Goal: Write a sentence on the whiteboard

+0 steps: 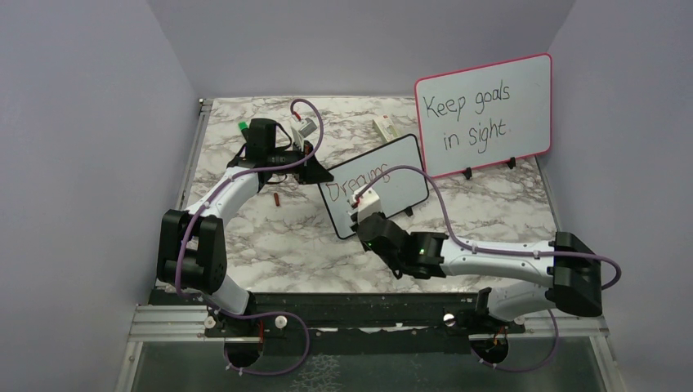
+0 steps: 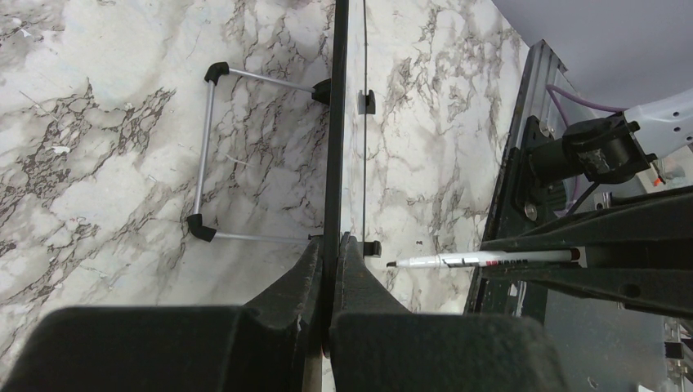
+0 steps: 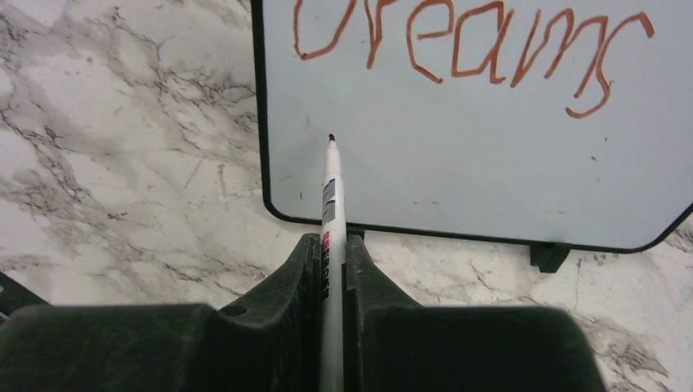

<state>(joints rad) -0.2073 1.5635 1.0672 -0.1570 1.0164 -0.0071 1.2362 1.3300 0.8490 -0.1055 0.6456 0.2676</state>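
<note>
The small black-framed whiteboard [image 1: 384, 175] stands tilted at the table's middle, with the red word "Dreams" [image 1: 355, 180] on it; the word also shows in the right wrist view [image 3: 474, 45]. My left gripper [image 1: 315, 170] is shut on the board's left edge [image 2: 333, 147], seen edge-on. My right gripper [image 1: 359, 214] is shut on a white marker [image 3: 331, 204], its dark tip [image 3: 331, 137] at the board's lower left, below the "D"; I cannot tell if it touches. The marker also shows in the left wrist view [image 2: 482, 260].
A larger pink-framed board [image 1: 484, 113] with black "Keep goals in sight" stands at the back right. A small red cap [image 1: 278, 198] lies left of the small board. A small white object [image 1: 384, 126] lies at the back. The board's wire stand [image 2: 208, 155] rests behind it.
</note>
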